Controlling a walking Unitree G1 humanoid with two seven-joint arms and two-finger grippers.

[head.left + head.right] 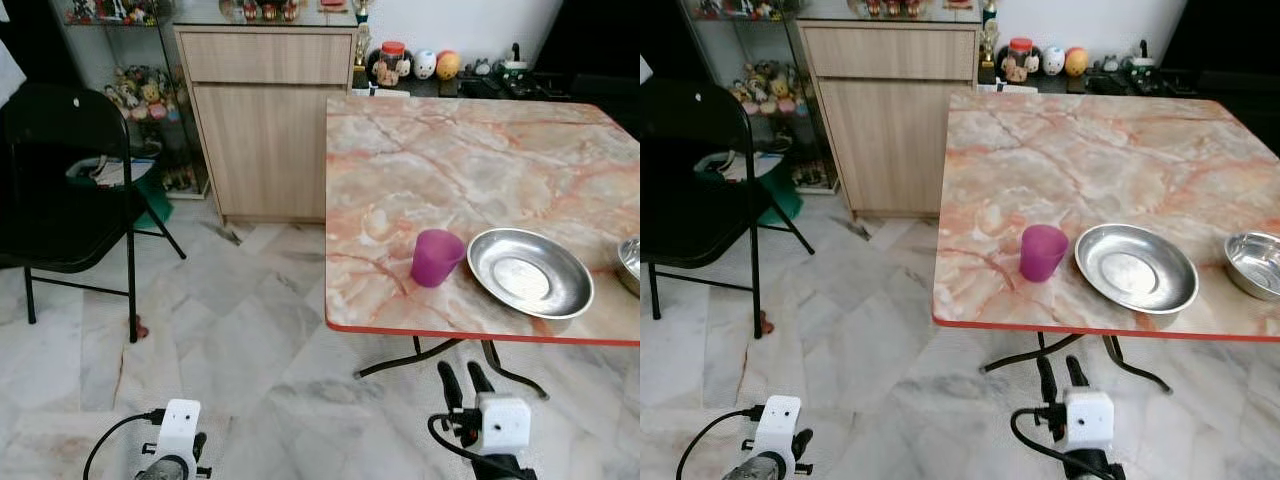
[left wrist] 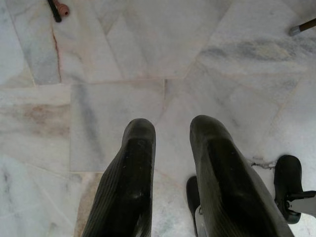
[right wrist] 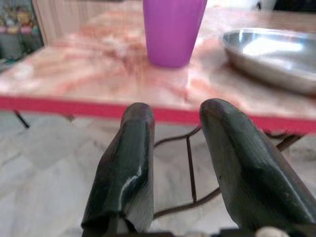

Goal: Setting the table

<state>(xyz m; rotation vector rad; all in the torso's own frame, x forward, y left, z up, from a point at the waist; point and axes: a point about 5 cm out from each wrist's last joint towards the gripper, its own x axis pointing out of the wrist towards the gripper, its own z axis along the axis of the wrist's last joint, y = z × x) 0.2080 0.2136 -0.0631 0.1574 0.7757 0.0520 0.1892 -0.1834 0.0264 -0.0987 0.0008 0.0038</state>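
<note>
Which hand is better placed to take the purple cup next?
The right hand: it sits open just in front of the table edge, facing the purple cup. The left hand points at the floor, off to the table's side.

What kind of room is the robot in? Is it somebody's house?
Probably a home dining area. There is a marble-patterned table holding a purple cup and a steel plate, a wooden cabinet with figurines nearby, and a black folding chair on the tiled floor.

Left gripper [image 2: 170, 131]: two long black fingers, ribbed inner faces, rounded tips. Right gripper [image 1: 463, 378]: same black fingers. White boxy wrist housings, black cables looping off both.
</note>
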